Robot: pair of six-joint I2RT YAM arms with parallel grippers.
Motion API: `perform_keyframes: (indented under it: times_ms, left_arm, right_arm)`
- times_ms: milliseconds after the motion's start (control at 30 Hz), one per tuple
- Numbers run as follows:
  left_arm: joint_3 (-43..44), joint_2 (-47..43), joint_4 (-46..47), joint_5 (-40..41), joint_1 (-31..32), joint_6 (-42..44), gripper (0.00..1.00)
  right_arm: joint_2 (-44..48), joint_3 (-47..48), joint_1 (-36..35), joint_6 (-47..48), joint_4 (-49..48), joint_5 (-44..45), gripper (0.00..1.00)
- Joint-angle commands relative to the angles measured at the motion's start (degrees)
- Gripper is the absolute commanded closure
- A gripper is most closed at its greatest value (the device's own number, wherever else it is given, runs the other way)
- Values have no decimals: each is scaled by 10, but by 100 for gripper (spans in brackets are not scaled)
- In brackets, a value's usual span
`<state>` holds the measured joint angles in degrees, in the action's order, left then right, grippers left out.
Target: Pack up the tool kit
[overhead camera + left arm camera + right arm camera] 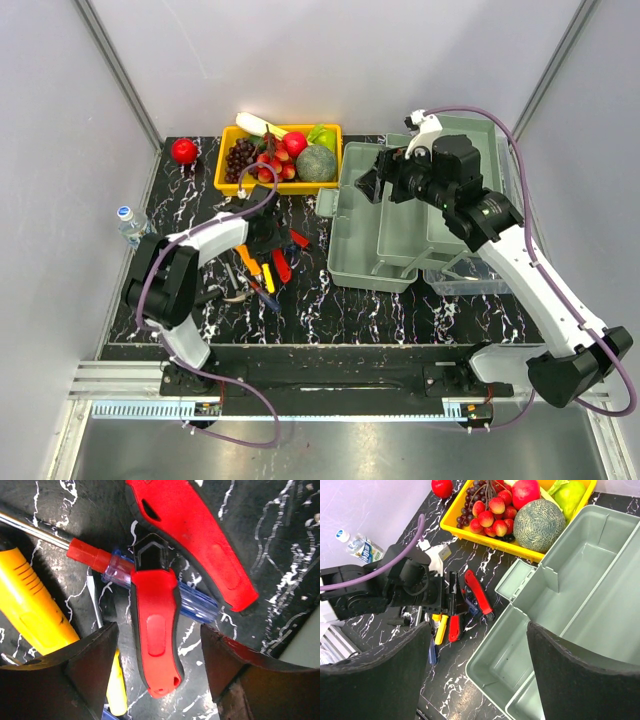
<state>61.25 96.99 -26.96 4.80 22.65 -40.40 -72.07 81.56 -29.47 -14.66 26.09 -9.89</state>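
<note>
A robot lab cell: plain panels (330,60) (aluminium-framed) behind and beside the marbled counter (400,310), arms (530,270) bolted at its near edge.

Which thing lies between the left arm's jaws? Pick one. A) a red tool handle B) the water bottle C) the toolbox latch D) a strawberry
A: in the left wrist view, a red tool handle lies between the left arm's jaws, which stand apart on either side without touching it.
</note>
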Motion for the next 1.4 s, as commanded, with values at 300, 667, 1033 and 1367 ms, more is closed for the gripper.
perform_keyframes:
  times_ms: [300,667,1033,1367]
  left_arm:
    - [66,52,-14,23,-2,24,67]
    - [121,-102,-61,77,14,-1,100]
    - [244,-160,-70,-77,30,-75,100]
    - [231,-174,5,-146,52,-87,100]
  right_arm:
    - [4,-9,-8,6,-2,36,17]
    - [-8,-26,-20,56,-40,-107,9]
    - [-48,-27,-71,58,-118,-188,0]
    - [-117,16,-84,18,-106,-145,7]
